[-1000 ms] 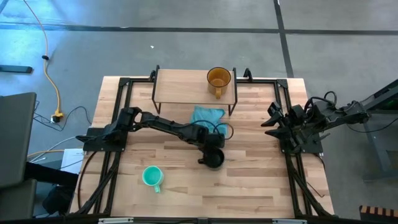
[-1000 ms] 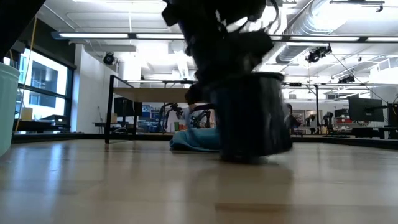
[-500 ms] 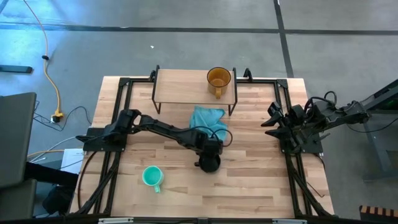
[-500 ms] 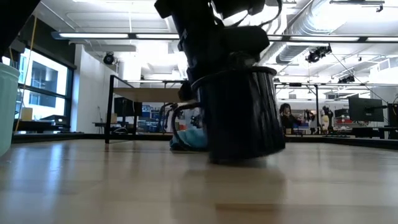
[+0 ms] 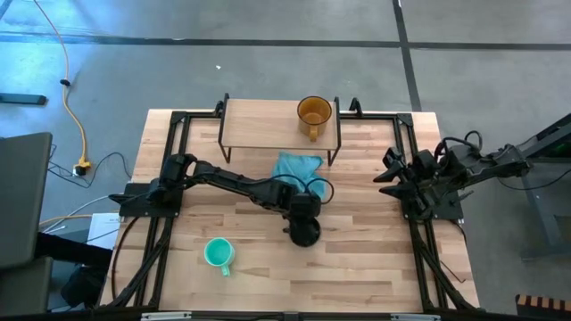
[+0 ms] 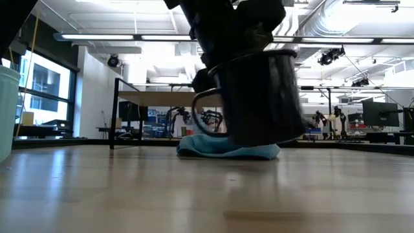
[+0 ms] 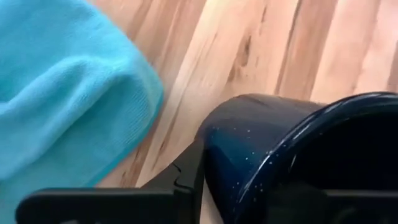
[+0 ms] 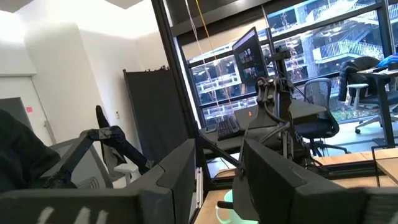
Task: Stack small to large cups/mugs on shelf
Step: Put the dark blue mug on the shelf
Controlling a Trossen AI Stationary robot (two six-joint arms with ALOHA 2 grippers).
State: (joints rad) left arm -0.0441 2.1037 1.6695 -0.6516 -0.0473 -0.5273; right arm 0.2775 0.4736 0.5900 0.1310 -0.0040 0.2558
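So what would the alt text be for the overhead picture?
Seen from above, the left claw holds a dark mug over a wooden table, near a blue cloth and a green mug. A yellow mug sits on a small shelf.

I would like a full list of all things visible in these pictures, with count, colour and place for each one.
Amber mug: one, translucent yellow, on the shelf near its right end.
Dark mug: one, navy-black, lifted clear of the table in the left gripper, mid-table.
Teal mug: one, teal-green, on the table at front left.
Cloth: one, light blue, crumpled on the table in front of the shelf.
Shelf: one, light wood on black legs, at the table's back edge.
Table: one, wood planks.
Left gripper: one, dark, jaws on the dark mug's rim.
Right gripper: one, dark, jaws open, waiting at the table's right edge.
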